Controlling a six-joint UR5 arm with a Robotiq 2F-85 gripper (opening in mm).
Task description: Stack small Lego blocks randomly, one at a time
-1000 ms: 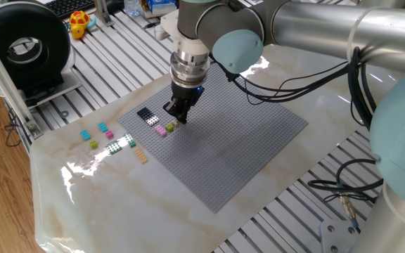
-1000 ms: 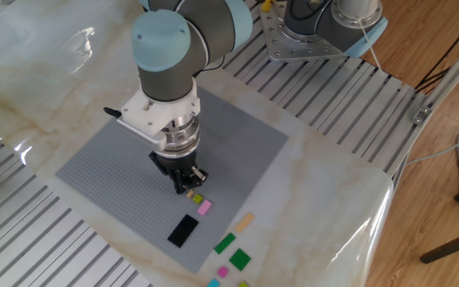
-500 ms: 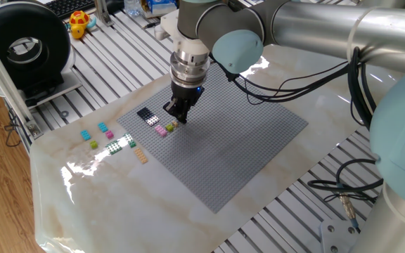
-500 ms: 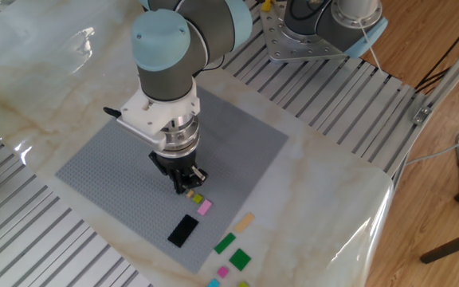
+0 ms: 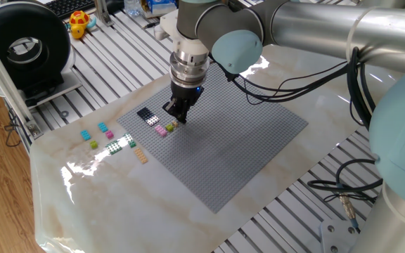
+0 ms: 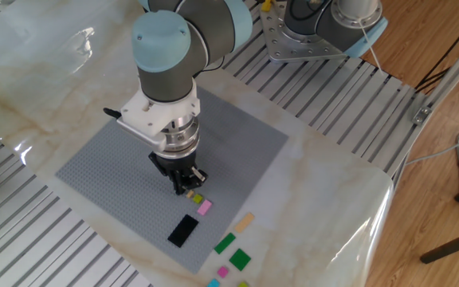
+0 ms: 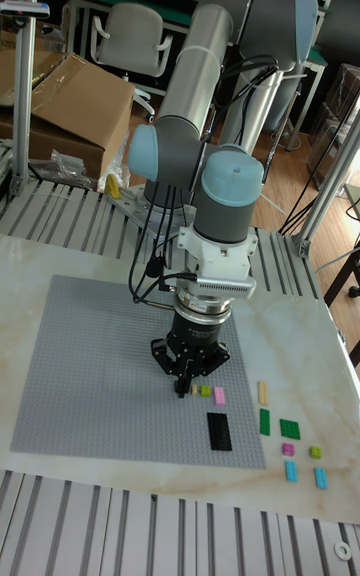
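My gripper (image 5: 176, 117) (image 6: 187, 189) (image 7: 185, 385) stands upright with its fingertips down on the grey baseplate (image 5: 245, 133), near the plate's corner. Its fingers are close together, and a tiny tan Lego block (image 7: 194, 390) (image 6: 190, 192) shows at their tips. Right beside it on the plate lie a lime block (image 7: 206, 391) (image 6: 198, 198), a pink block (image 7: 219, 395) (image 6: 204, 207) (image 5: 162, 129) and a longer black block (image 7: 219, 431) (image 6: 183, 230) (image 5: 146, 114).
Off the plate, loose blocks lie on the marble top: tan (image 7: 264, 392) (image 6: 245, 222), green (image 7: 265, 421) (image 6: 225, 243), a green square (image 7: 290, 427), pink (image 7: 288, 450), lime (image 7: 315, 452) and cyan (image 7: 291, 471) (image 5: 86, 135). Slotted aluminium rails (image 5: 111, 53) surround the marble.
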